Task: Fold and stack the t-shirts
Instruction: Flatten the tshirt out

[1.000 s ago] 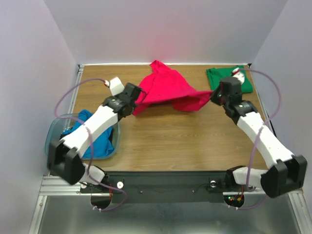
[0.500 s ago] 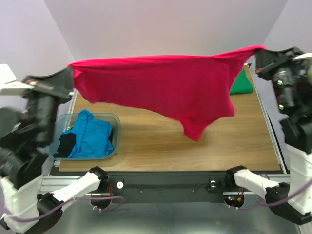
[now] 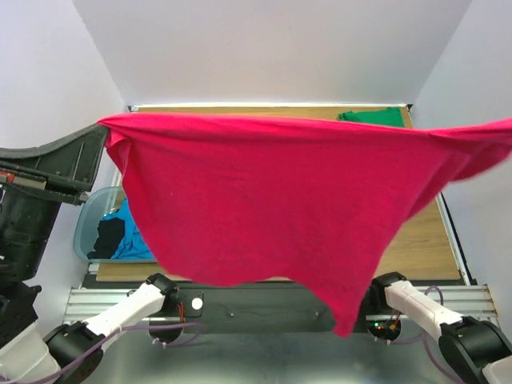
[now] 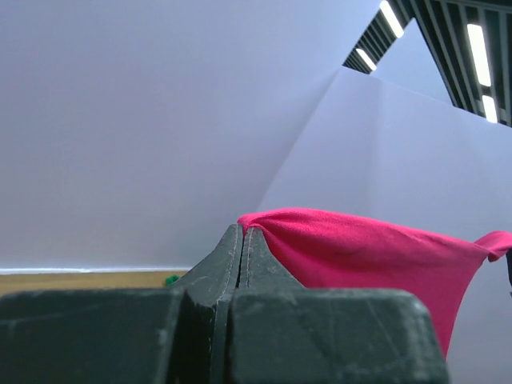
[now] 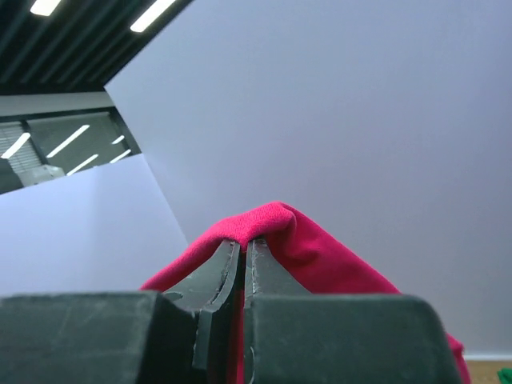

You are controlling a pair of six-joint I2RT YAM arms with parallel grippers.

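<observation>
Two end effectors [image 4: 242, 236] [image 5: 244, 244] clamp one crimson shirt [image 3: 264, 208] (one green shirt [image 3: 374, 118], one blue shirt [image 3: 132, 240]).

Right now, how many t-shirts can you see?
3. The pink shirt hangs spread above the table; the green shirt lies at its far right corner; the blue shirt sits in the tub on the left. The pink one may hide more.

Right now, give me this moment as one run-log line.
phase: shirt spread in air | left fingers: shut on crimson-pink t-shirt | right fingers: shut on same shirt | green t-shirt: far right corner | blue t-shirt: in tub
</observation>
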